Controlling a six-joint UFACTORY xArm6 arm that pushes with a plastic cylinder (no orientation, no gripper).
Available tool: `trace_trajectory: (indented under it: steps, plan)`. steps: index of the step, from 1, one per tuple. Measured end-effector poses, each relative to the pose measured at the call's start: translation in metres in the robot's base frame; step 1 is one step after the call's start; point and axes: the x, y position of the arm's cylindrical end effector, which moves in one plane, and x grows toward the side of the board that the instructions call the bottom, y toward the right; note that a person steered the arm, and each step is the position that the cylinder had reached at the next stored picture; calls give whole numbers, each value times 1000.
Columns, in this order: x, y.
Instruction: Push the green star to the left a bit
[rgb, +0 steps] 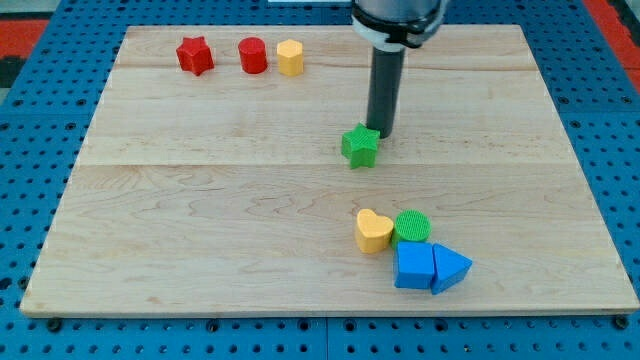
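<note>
The green star (360, 146) lies near the middle of the wooden board (200, 200). My tip (382, 134) stands right against the star's upper right side, touching or nearly touching it. The dark rod rises from there to the arm at the view's top.
A red star (195, 55), a red cylinder (252, 55) and a yellow block (290, 57) sit in a row at the top left. A yellow heart (373, 231), a green cylinder (412, 227), a blue cube (413, 266) and a blue triangle (451, 267) cluster at the bottom right.
</note>
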Motion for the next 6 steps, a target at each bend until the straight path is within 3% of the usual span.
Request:
trace_trajectory:
  steps: [1,3,5,6]
  plan:
    - [24,14]
    - [19,-106]
    - [45,-153]
    - [6,-166]
